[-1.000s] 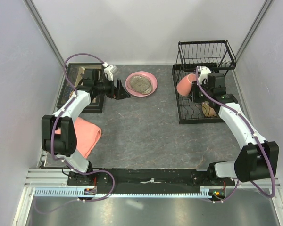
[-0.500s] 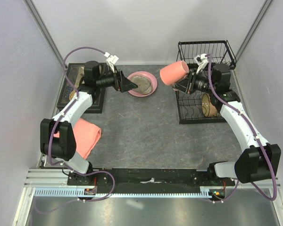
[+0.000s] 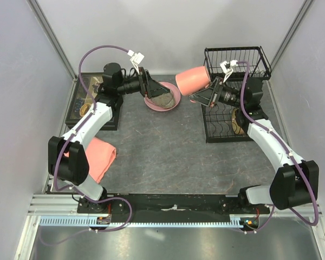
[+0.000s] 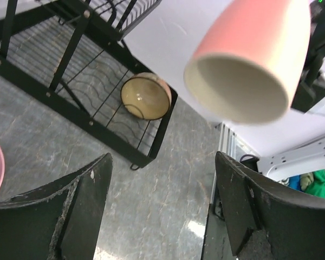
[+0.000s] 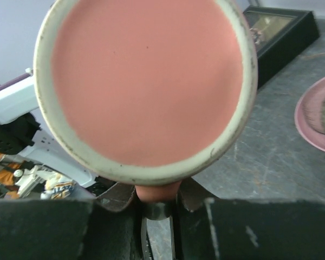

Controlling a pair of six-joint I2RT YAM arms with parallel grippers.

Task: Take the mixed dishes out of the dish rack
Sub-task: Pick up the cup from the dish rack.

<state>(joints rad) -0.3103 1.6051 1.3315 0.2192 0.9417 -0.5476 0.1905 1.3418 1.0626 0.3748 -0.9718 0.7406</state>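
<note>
Nearest me, on the left of the bench (image 3: 162, 146), lies the folded cloth (image 3: 97, 154). To the right, the amber bowl (image 3: 239, 123) stands tilted on edge in the lower tier of the dish rack (image 3: 235, 65). Just left of the rack, my right fingers (image 3: 206, 96) are clenched on the pink mug (image 3: 193, 81), which hangs on its side in the air, clear of the wires. Mid-bench, farther back, the speckled plate (image 3: 163, 99) rests on the pink plate (image 3: 176, 97). My left fingers (image 3: 148, 84) hover spread and released over that plate's left rim. The dark tray (image 3: 89, 103) sits at the far left.
</note>
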